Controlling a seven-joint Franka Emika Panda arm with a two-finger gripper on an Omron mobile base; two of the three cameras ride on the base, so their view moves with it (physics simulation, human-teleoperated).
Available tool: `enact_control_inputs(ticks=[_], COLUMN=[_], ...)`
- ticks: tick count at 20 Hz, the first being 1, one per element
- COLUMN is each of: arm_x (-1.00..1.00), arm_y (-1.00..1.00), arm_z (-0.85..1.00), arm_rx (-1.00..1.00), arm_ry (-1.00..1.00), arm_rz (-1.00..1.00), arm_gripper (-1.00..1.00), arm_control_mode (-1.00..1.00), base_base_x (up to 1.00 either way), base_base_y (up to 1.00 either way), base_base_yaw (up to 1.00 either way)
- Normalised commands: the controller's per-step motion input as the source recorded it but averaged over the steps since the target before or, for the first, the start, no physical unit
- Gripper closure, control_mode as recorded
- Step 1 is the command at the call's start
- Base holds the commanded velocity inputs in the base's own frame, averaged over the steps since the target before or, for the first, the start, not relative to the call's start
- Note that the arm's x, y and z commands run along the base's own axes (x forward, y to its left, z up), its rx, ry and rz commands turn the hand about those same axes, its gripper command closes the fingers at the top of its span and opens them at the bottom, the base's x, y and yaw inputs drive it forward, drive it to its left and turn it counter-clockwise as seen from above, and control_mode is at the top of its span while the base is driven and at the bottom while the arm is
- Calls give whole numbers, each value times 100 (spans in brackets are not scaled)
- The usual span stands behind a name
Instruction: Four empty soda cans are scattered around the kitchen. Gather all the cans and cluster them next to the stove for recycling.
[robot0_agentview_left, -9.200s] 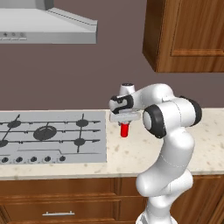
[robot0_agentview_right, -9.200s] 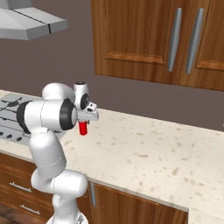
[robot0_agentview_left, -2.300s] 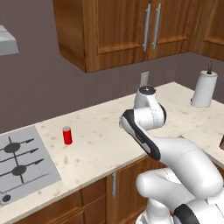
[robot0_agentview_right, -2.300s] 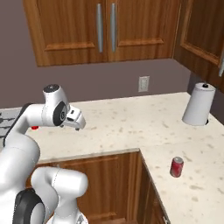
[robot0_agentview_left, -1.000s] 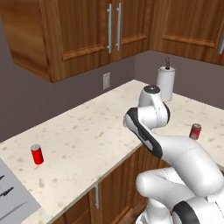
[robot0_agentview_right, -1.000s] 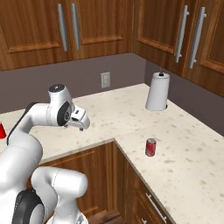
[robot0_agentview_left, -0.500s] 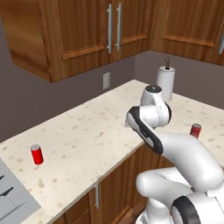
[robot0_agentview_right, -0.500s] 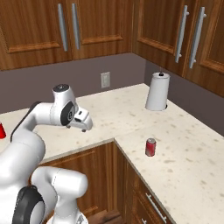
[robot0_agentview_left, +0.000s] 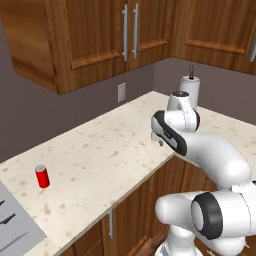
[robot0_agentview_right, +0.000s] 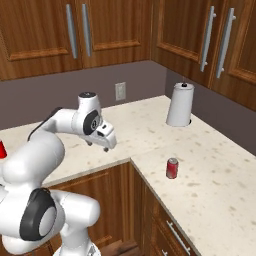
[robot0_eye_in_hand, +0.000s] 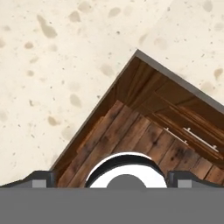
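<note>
One red soda can (robot0_agentview_right: 172, 168) stands upright on the right-hand run of the L-shaped counter, well to the right of my gripper (robot0_agentview_right: 98, 146). Another red soda can (robot0_agentview_left: 42, 176) stands on the left run, a short way from the stove (robot0_agentview_left: 12, 227), whose grey corner shows at the lower left. That can also shows at the left edge (robot0_agentview_right: 1, 149). My gripper (robot0_agentview_left: 156, 140) hangs open just above the counter's inner corner with nothing between its fingers. In the hand view its fingertips (robot0_eye_in_hand: 41, 177) frame the counter edge and the floor below.
A white paper towel roll (robot0_agentview_right: 180, 105) stands at the back of the corner, partly behind my arm in the left base view. A wall outlet (robot0_agentview_right: 120, 91) sits above the counter (robot0_agentview_right: 215, 180). Wooden cabinets hang overhead, and drawers (robot0_eye_in_hand: 192, 131) lie under the counter edge.
My arm has swung a little to the right, toward the counter's corner. The gripper stays open. The cans have not moved.
</note>
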Motion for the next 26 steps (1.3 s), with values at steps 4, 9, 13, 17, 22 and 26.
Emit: enact_control_inputs(ticks=[4, 9, 13, 17, 22, 26], arm_x=[9, 0, 6, 15, 9, 5], arm_y=[-45, -36, -12, -25, -36, -33], arm_z=[0, 0, -8, -23, -9, 0], arm_rx=[5, 4, 0, -3, -1, 0], arm_ry=[7, 1, 3, 5, 2, 1], arm_rz=[-11, -9, -8, -11, -9, -7], arm_gripper=[-100, -100, -100, -100, -100, -100], arm_control_mode=[-100, -100, -100, -100, -100, -100], base_base_x=[0, 0, 0, 0, 0, 0], base_base_y=[0, 0, 0, 0, 0, 0], base_base_yaw=[0, 0, 0, 0, 0, 0])
